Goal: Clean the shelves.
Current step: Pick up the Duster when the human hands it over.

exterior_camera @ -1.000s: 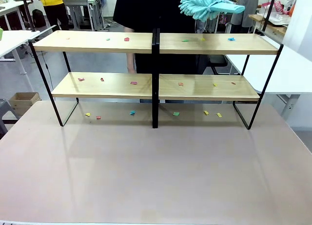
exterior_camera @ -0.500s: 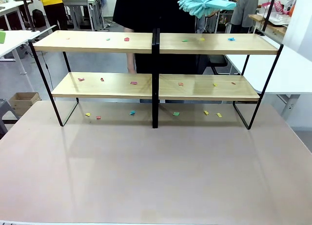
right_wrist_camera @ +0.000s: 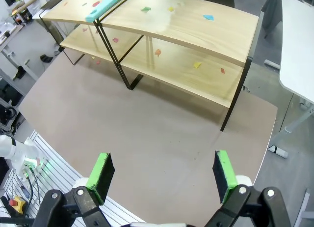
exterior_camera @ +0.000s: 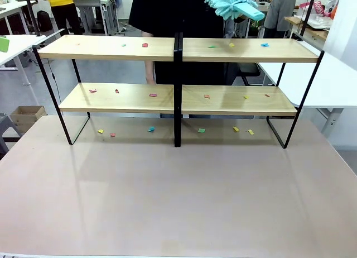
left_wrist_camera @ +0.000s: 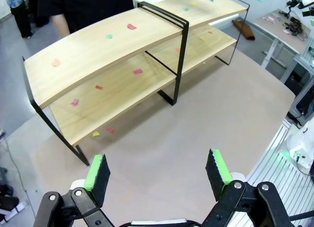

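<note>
Left gripper [left_wrist_camera: 156, 164] and right gripper [right_wrist_camera: 162, 164] gape empty before the crosswise light-wood, black-framed shelves [exterior_camera: 111, 47], fluffy turquoise duster [exterior_camera: 230, 2] nearer the right.

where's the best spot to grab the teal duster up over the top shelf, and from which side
Probably the flat handle jutting from the duster's fluffy head toward the robot's right: it is slim and rigid, while the head would squash. Come in from the right, above the shelves, with the open right gripper, jaws across its flat faces.
</note>
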